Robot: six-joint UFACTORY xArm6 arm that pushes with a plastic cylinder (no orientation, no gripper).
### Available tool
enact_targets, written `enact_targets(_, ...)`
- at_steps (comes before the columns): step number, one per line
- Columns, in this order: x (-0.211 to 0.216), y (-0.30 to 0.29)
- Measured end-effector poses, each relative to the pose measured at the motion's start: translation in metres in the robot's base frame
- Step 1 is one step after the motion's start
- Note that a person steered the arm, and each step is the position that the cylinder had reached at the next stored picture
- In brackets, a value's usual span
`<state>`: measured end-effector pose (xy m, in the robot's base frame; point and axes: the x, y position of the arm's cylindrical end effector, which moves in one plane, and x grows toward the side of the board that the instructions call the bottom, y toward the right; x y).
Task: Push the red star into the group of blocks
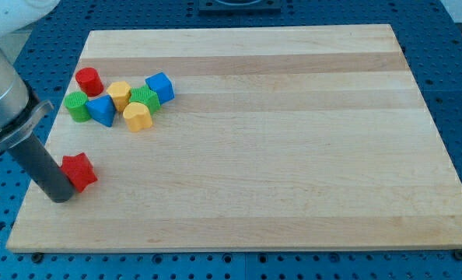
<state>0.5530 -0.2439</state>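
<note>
My tip (61,196) touches red star (79,171) from view's left, near worktop (293,140) bottom-left corner. No gripper fitted, only rod. Block group (120,99) sits apart toward view's top.

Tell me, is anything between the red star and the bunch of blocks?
No. In the camera view, only bare wood lies between the red star and the group of blocks.

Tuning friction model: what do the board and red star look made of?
Board: looks like pale wood, matte, with visible grain and glued plank stripes. Red star: probably plastic or painted wood; uniform colour, slight sheen, no grain. My tip is touching its left side.
</note>
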Motion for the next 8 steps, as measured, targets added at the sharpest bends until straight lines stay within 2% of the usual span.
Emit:
enact_targets(5,-0.019,0.020)
enact_targets(8,-0.071,0.022)
